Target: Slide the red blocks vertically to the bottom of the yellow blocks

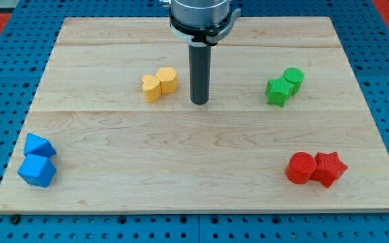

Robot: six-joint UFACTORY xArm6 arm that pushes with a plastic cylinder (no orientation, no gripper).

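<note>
Two red blocks sit touching at the view's lower right: a red cylinder [300, 167] and a red star [329, 168]. Two yellow blocks sit touching left of centre near the top: a yellow heart-like block [151, 88] and a yellow hexagonal block [167, 79]. My tip [199, 102] rests on the board just to the right of the yellow blocks, a small gap from the hexagonal one. It is far up and left of the red blocks.
A green star [276, 92] and a green cylinder [292, 78] sit touching at the upper right. Two blue blocks [38, 146] [36, 171] sit at the lower left near the wooden board's [181, 182] edge.
</note>
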